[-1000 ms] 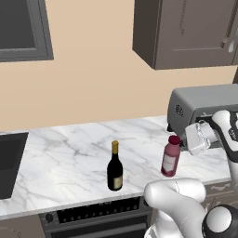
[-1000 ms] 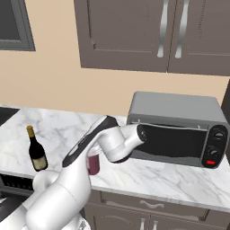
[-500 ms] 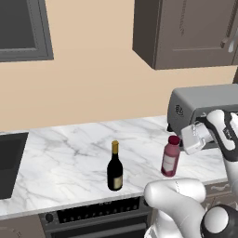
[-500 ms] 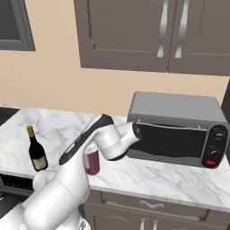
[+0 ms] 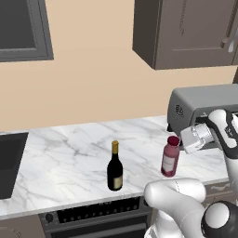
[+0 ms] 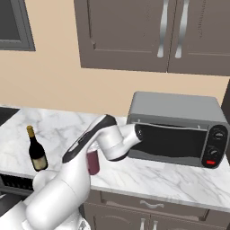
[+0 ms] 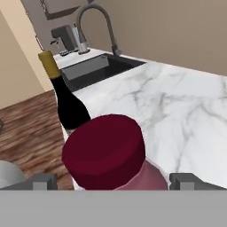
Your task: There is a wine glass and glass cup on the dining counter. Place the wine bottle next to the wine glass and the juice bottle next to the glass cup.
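Note:
The juice bottle, dark red-purple with a round red cap, stands on the marble worktop near its front edge. The wine bottle, nearly black with a gold top, stands to its left. My gripper hovers just right of the juice bottle's cap, pointing at it. In the hand view the juice bottle's cap sits between my wide-apart fingertips, untouched, with the wine bottle behind it; the gripper is open. My arm partly covers the juice bottle; the wine bottle stands left. The wine glass, glass cup and dining counter are out of view.
A grey toaster oven stands on the worktop right behind my hand, also seen as the toaster oven. A dark sink lies at the far left, with its faucet. Cabinets hang above.
My hand has eased down and left toward the juice bottle's cap. Both bottles stand where they were, and the jaws stay wide.

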